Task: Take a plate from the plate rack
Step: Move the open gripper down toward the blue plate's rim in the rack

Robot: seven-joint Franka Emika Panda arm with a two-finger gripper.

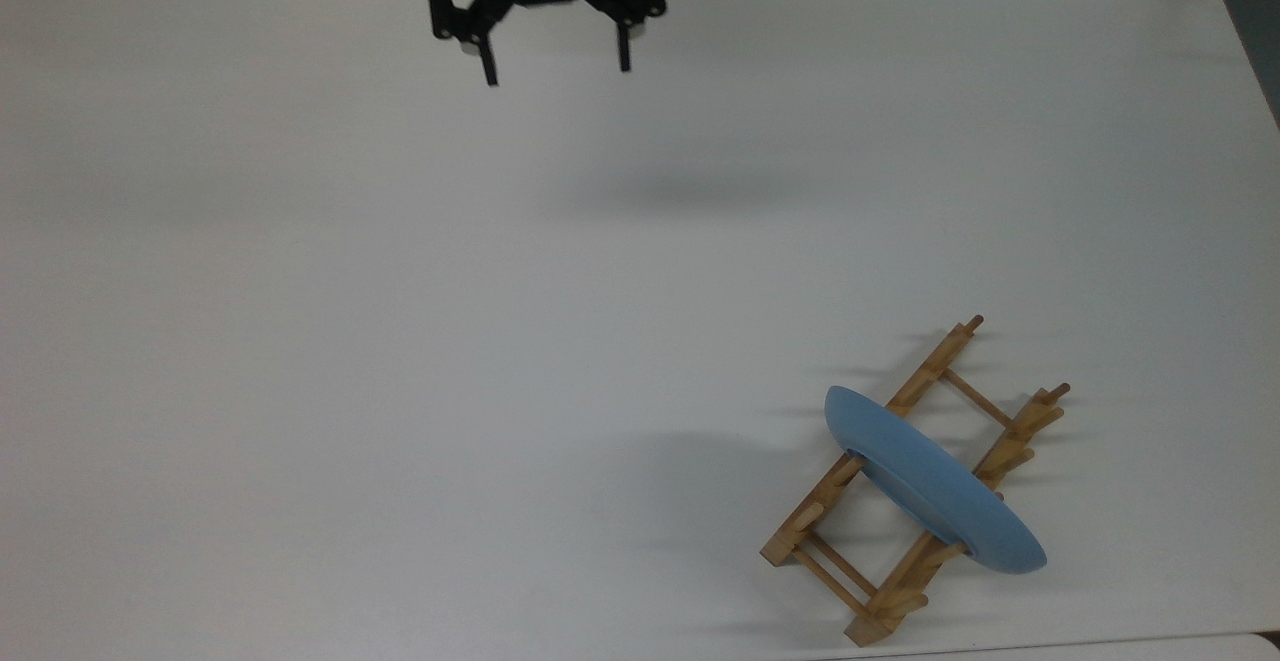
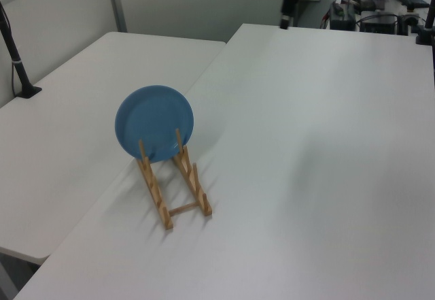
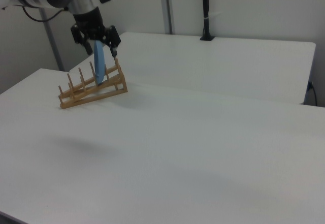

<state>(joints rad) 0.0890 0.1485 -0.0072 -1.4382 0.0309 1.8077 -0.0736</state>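
Observation:
The light-blue plate (image 1: 930,486) stands on edge between the pegs of the wooden plate rack (image 1: 945,351), near the bottom right of the top view. In the left view the plate (image 2: 154,122) faces the camera, upright in the rack (image 2: 185,208). My gripper (image 1: 557,69) hangs open and empty over the table's far edge at the top of the top view, far from the rack. In the right view the gripper (image 3: 100,49) overlaps the edge-on plate (image 3: 99,67) and rack (image 3: 84,97). The left view has the gripper (image 2: 288,7) at the top.
The rack stands on a wide white table (image 1: 400,341) close to its edge. A second white table (image 2: 61,143) adjoins it on the left view's left, with a black post (image 2: 17,62). Desk clutter (image 2: 380,1) lies beyond the far end.

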